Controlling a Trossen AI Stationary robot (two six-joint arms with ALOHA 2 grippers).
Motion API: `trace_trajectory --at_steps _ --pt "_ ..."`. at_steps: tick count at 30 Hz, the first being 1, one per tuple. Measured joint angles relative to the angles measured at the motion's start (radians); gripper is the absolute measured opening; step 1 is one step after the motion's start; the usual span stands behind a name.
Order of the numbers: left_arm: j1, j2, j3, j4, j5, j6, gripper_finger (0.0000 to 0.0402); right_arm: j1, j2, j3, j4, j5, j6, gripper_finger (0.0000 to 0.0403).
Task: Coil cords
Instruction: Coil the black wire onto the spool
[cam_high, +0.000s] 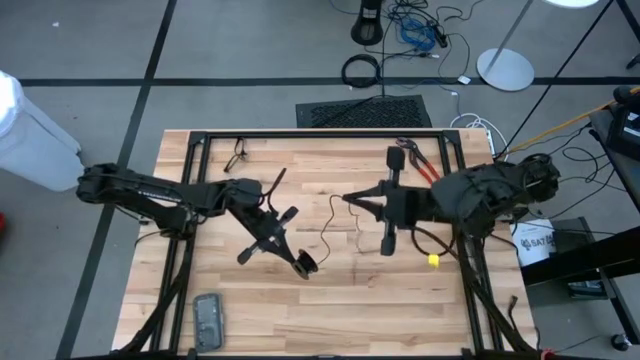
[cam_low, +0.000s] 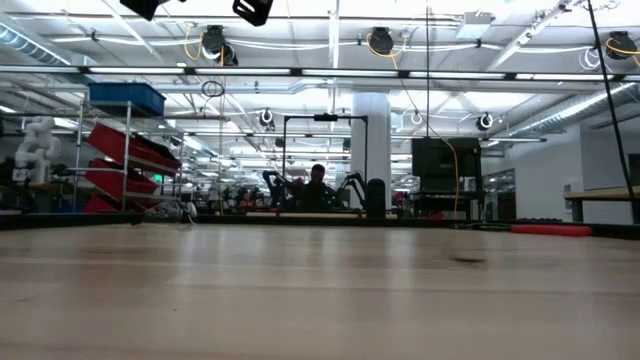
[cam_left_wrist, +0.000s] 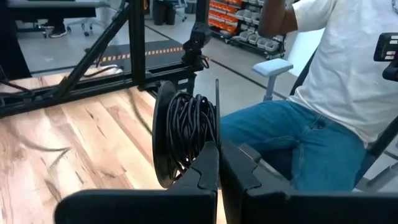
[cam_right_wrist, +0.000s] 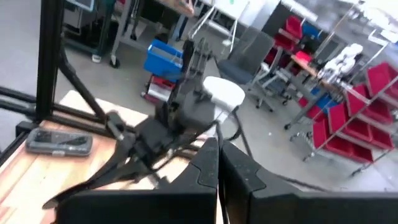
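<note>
The thin black cord (cam_high: 325, 232) runs slack across the table middle between my two grippers. Most of it is wound on a black reel (cam_left_wrist: 186, 134), which also shows in the high view (cam_high: 310, 266). My left gripper (cam_high: 299, 259) is shut on the reel, just left of the table's middle and toward the near side. My right gripper (cam_high: 347, 198) is shut on the cord's free stretch, a little farther back. The cord's pale end piece does not show plainly. My left gripper (cam_left_wrist: 217, 168) pinches the reel's thin outer flange (cam_left_wrist: 216, 115) between its two fingers, at the flange's rim. The wound cord (cam_left_wrist: 193, 124) and the other flange (cam_left_wrist: 160, 140) stand beside the fingers. The reel stands on edge. My right gripper (cam_right_wrist: 217, 163) pinches the cord (cam_right_wrist: 219, 132) between its two fingertips, a single strand. The fingers come level from the table's right side. From the hold the cord hangs slack in a curve toward the reel (cam_high: 323, 240).
Red-handled pliers (cam_high: 424, 166) lie at the far right of the table. A small black object (cam_high: 238, 155) lies at the far left, a grey flat device (cam_high: 208, 320) near the front edge, a yellow piece (cam_high: 433, 260) at the right. A seated person (cam_left_wrist: 323, 112) is just beyond the table.
</note>
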Motion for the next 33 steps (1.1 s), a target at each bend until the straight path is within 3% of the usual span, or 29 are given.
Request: trace_trajectory --at_steps 7,12,18,23,26,33 --pt "0.012 0.017 0.0 0.003 -0.001 0.01 0.0002 0.014 -0.001 0.132 -0.002 0.0 -0.059 0.0" --pt "0.038 0.017 0.001 -0.003 -0.007 0.005 0.0002 0.039 -0.001 0.162 -0.055 0.0 -0.016 0.0" --pt "0.042 -0.016 0.0 -0.015 -0.021 -0.001 0.0002 0.044 0.038 0.165 -0.383 0.005 0.305 0.0" --pt "0.042 -0.096 0.031 -0.074 -0.155 -0.001 0.0002 0.036 0.135 0.162 -0.535 0.069 0.539 0.0" --pt "0.04 -0.159 0.04 -0.122 -0.266 -0.001 0.0002 0.028 0.201 0.163 -0.492 0.144 0.577 0.0005" --pt "0.019 -0.263 0.042 -0.207 -0.431 0.0 0.0002 -0.004 0.329 0.162 -0.163 0.138 0.412 0.0028"
